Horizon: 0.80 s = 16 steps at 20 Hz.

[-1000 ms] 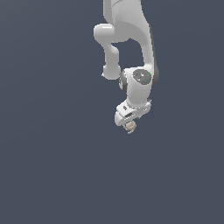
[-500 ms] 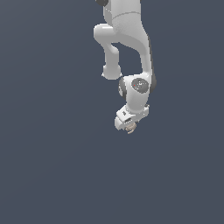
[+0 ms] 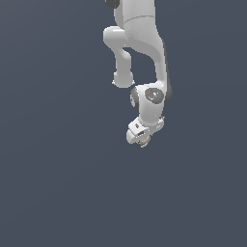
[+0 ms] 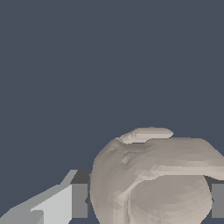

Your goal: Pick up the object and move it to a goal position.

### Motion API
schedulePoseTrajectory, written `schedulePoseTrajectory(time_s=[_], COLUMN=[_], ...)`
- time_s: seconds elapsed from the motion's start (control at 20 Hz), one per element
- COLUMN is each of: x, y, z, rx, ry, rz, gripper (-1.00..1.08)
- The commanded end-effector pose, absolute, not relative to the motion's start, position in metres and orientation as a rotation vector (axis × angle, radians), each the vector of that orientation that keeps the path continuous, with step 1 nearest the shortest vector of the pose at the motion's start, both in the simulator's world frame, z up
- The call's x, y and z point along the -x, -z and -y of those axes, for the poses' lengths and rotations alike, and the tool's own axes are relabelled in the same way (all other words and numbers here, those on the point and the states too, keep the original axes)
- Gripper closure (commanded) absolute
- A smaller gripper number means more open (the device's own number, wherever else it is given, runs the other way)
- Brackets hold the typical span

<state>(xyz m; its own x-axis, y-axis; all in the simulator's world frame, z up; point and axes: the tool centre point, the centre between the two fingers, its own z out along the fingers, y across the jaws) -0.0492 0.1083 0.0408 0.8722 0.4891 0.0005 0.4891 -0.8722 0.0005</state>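
The object (image 4: 157, 179) is a lumpy tan-brown ball with grooved seams, filling much of the wrist view between two grey finger pads (image 4: 79, 200). In the exterior view only a small tan patch of the object (image 3: 144, 141) shows under the white hand. My gripper (image 3: 143, 140) is shut on the object, with a pad pressed against each side. The white arm comes down from the top of the exterior view, and its hand hides most of the ball.
A plain dark grey-blue surface (image 3: 58, 193) fills the whole background in both views. No other object, container or edge shows.
The arm and the held ball have shifted slightly down in the exterior view. The grip on the ball looks the same.
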Motion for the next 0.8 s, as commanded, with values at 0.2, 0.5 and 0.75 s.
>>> schedulePoseTrajectory(time_s=[0.2,0.5,0.75], x=[0.049,0.045,0.037], y=[-0.041,-0.056,-0.084], z=[-0.108,-0.096,-0.072], rx=[-3.039,-3.039,-3.039], ry=[-0.002,-0.002,-0.002], rz=[-0.794,-0.794,-0.795], gripper=[1.08,1.08,1.08])
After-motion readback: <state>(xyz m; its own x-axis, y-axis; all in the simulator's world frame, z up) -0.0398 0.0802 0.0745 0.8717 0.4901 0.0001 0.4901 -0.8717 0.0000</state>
